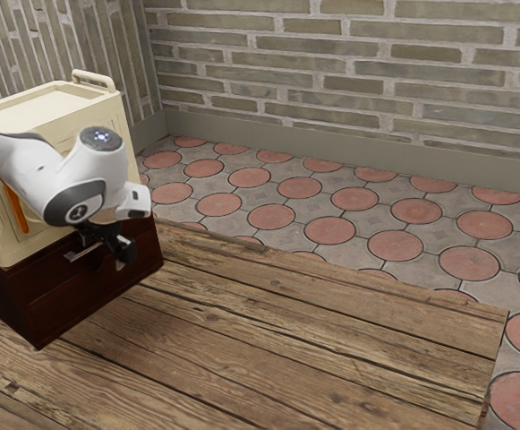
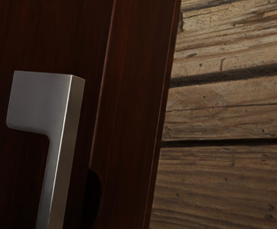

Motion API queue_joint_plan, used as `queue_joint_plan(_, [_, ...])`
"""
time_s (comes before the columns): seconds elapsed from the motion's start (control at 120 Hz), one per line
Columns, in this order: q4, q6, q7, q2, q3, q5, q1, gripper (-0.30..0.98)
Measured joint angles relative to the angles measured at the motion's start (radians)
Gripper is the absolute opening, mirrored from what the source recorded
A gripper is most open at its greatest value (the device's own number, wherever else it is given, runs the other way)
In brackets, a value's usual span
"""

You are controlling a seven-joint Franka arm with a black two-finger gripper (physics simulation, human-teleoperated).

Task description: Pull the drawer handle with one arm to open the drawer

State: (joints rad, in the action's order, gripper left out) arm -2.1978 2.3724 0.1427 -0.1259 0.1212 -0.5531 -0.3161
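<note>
In the exterior view my black gripper (image 1: 121,253) is in front of the dark brown drawer unit (image 1: 89,291), near the right part of its front. Whether it is open or shut cannot be made out. The silver drawer handle (image 1: 81,253) shows partly beside the hand, which hides some of the front. Up close in the wrist view, the metal handle (image 2: 59,138) stands out from the dark drawer front (image 2: 38,36), its squared end and part of its bar showing. I see no clear gap around the drawer front.
A cream cabinet (image 1: 49,116) with a rail and an orange strip rests on the drawer unit. The wooden plank surface (image 1: 313,331) extends to the exterior view's right, ending at an edge above the tiled floor (image 1: 331,202). Brick walls (image 1: 349,67) stand behind.
</note>
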Motion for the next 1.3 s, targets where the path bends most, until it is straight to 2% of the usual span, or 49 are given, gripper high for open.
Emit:
queue_joint_plan(0.233, [0.001,0.014,-0.004,-0.016,0.002,0.001,0.000,0.69])
queue_joint_plan(0.517, [-0.008,0.027,-0.003,0.006,0.038,0.006,0.009,0.62])
queue_joint_plan(1.3, [-0.124,0.034,0.052,0.091,0.151,0.006,0.017,0.69])
